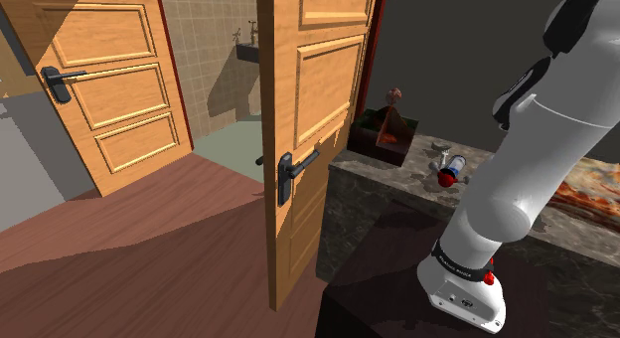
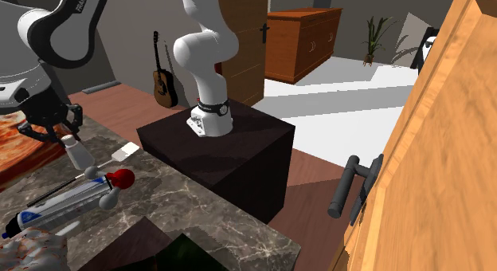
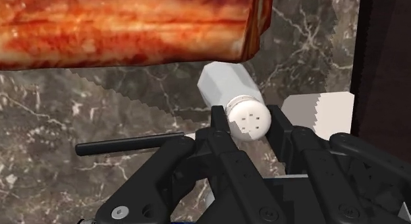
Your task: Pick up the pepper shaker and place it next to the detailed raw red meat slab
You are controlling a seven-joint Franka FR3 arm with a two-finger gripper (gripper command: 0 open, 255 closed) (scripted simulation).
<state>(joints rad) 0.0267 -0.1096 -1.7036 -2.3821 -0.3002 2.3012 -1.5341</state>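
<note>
In the wrist view my gripper (image 3: pixel 250 127) is shut on the pepper shaker (image 3: pixel 230 87), a white faceted shaker with a perforated cap, clasped near the cap between the two black fingers (image 3: pixel 220 120). Just past the shaker lies the raw red meat slab (image 3: pixel 125 25), marbled red and orange, on the dark marble counter (image 3: pixel 59 183). In the second exterior view the gripper (image 2: pixel 66 136) hangs at the left with the shaker (image 2: pixel 78 155) tilted beneath it, right beside the meat slab (image 2: pixel 20 146). In the shoulder view the arm covers most of the slab (image 1: pixel 593 192).
A black-handled spatula with a white head lies on the counter close to the gripper. A blue-and-white tube (image 2: pixel 48 206) with a red end lies nearer the counter's end. A planter box (image 1: pixel 383 132) stands by the wooden door (image 1: pixel 308 117).
</note>
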